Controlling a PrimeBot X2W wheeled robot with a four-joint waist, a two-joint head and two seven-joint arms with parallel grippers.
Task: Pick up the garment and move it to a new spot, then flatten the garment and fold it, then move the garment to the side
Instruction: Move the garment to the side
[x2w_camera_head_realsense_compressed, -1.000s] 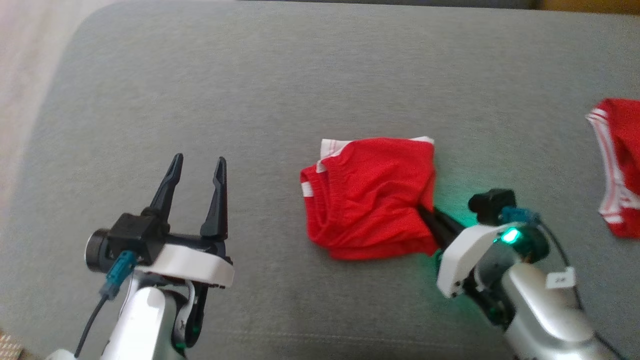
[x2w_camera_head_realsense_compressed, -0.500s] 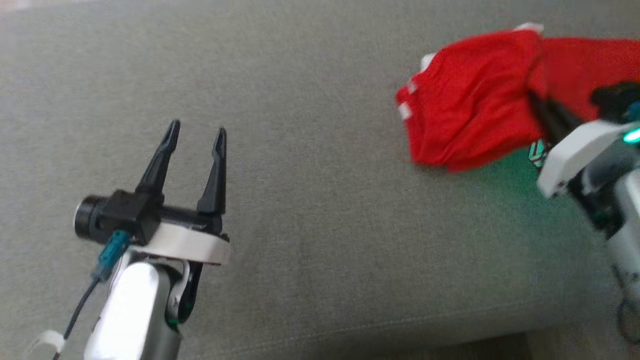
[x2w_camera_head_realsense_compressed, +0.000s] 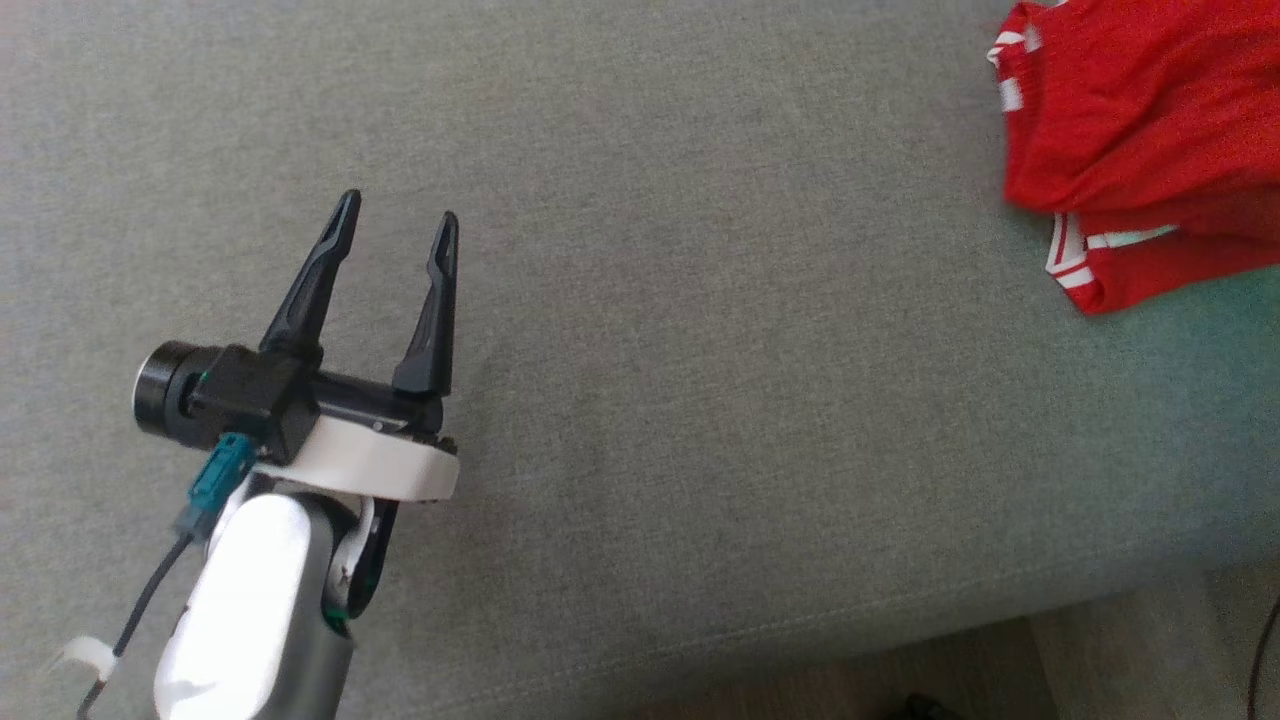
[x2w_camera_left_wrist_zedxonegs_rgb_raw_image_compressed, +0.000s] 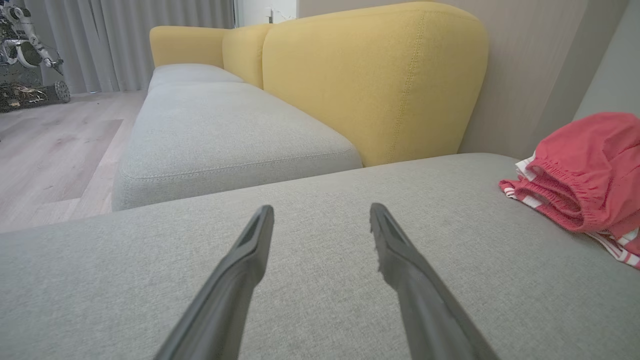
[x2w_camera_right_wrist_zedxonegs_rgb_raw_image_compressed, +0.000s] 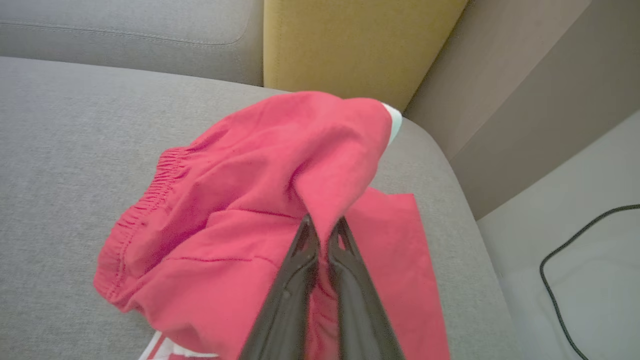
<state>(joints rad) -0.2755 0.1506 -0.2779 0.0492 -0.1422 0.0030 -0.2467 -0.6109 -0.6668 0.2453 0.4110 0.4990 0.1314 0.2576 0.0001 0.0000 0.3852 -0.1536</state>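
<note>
Right now the right gripper (x2w_camera_right_wrist_zedxonegs_rgb_raw_image_compressed: 324, 222) is pinching a fold of the red garment (x2w_camera_right_wrist_zedxonegs_rgb_raw_image_compressed: 240, 210), its fingers pressed together on the cloth with only a thin ridge of fabric between them. The garment is bunching up toward the pinch, while its elastic waistband is sagging to the left of the right wrist view and resting on the grey cushion (x2w_camera_right_wrist_zedxonegs_rgb_raw_image_compressed: 65, 125). It is sitting near the cushion's rounded corner, close to the yellow backrest (x2w_camera_right_wrist_zedxonegs_rgb_raw_image_compressed: 360, 45). A second red cloth (x2w_camera_right_wrist_zedxonegs_rgb_raw_image_compressed: 400, 250) is lying flat partly beneath it; in the head view its white-striped hem (x2w_camera_head_realsense_compressed: 1075, 265) is peeking out under the garment (x2w_camera_head_realsense_compressed: 1130, 120) at the top right.

The left gripper (x2w_camera_head_realsense_compressed: 400, 205) is hovering over bare cushion (x2w_camera_head_realsense_compressed: 700, 400), well apart from the garment, its fingers spread wide and holding nothing. From the left wrist, the gripper (x2w_camera_left_wrist_zedxonegs_rgb_raw_image_compressed: 321, 209) is pointing across the cushion, with the garment (x2w_camera_left_wrist_zedxonegs_rgb_raw_image_compressed: 585, 170) mounding at the right edge. A dark cable (x2w_camera_right_wrist_zedxonegs_rgb_raw_image_compressed: 565, 270) is trailing on the floor beside the sofa.
</note>
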